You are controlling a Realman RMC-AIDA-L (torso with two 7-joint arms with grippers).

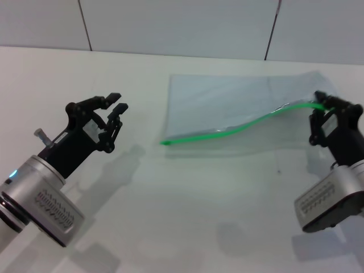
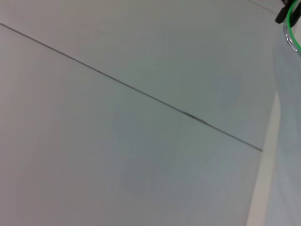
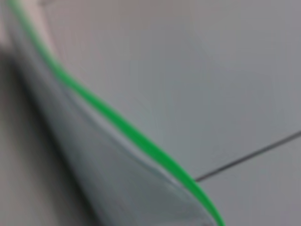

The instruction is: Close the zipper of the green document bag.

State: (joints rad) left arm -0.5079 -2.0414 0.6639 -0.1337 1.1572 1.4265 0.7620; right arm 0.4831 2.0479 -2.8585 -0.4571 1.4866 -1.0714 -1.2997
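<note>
The left gripper (image 1: 116, 102) hovers over the white table (image 1: 187, 216), fingers slightly apart, holding nothing; the green document bag (image 1: 227, 108) lies centre-right, its zipper (image 1: 227, 131) lifted at the far right end where the right gripper (image 1: 323, 105) pinches it.

The green document bag (image 1: 227, 108), a flat translucent blue-grey pouch, lies on the white surface (image 1: 182, 216). Along its near long edge runs the zipper (image 1: 227, 132), a thin bright green strip that rises in a wave toward the right end, apparently lifted there.
</note>
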